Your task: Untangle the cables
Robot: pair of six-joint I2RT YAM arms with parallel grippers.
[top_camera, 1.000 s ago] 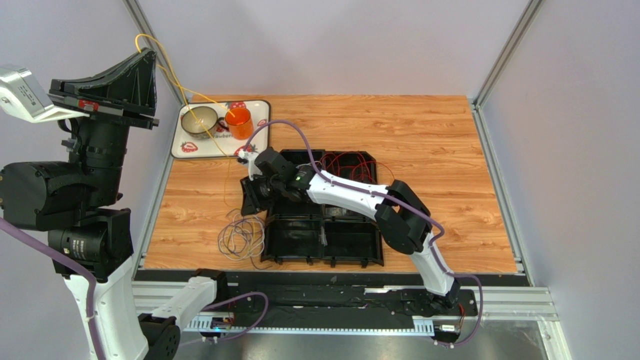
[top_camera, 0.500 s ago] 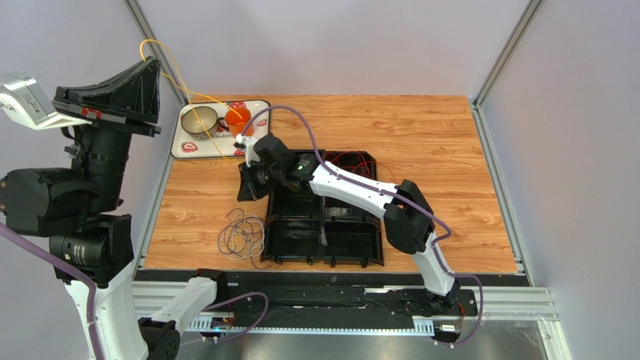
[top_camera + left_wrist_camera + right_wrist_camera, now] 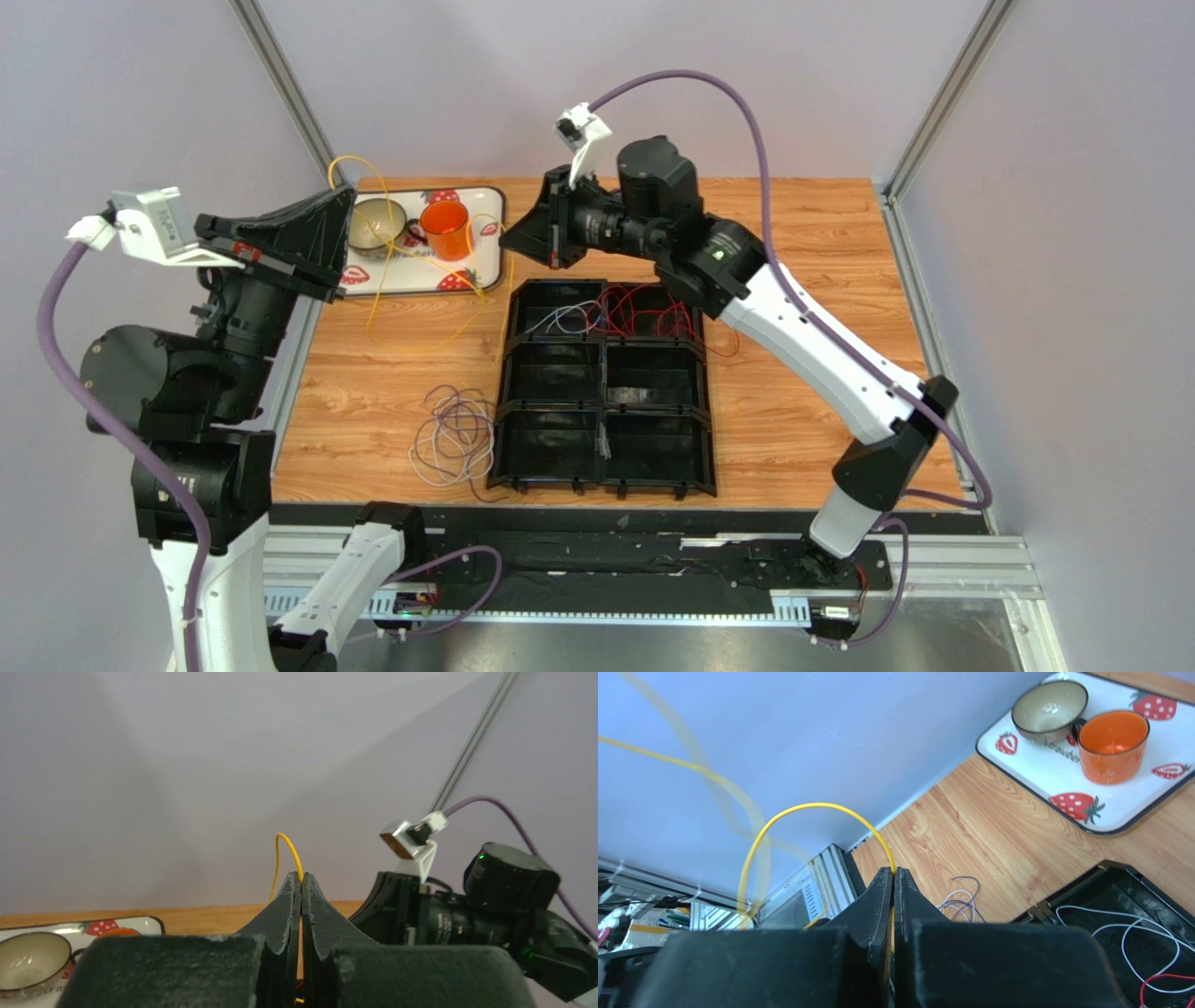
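Left gripper (image 3: 302, 882) and right gripper (image 3: 893, 876) each pinch the same yellow cable (image 3: 808, 805) with jaws pressed together, its slack length hanging between them, side to side, neither arm nearer, and both are moving to the right.

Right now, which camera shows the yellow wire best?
The right wrist view: the yellow wire arcs bright out of the shut right gripper. The left wrist view shows only a short arc; the top view, faint strands by the tray.
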